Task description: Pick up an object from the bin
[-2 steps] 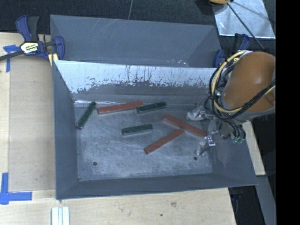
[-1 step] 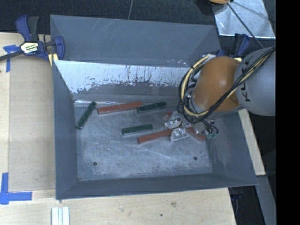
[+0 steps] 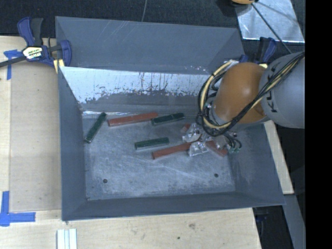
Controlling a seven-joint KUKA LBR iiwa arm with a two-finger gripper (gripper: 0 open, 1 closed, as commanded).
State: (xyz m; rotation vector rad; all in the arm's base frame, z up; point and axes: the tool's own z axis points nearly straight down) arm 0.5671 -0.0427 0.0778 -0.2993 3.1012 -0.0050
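The tool (image 3: pixel 194 141) sits at a red-brown bar (image 3: pixel 171 151) on the scuffed grey bin (image 3: pixel 155 183) floor; its state cannot be told.

Dim light, glare on bin wall (image 3: pixel 129 79)

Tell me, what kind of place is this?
Probably a robotics lab test station: a robot arm reaches into a grey metal bin holding loose red-brown sticks and dark green sticks.
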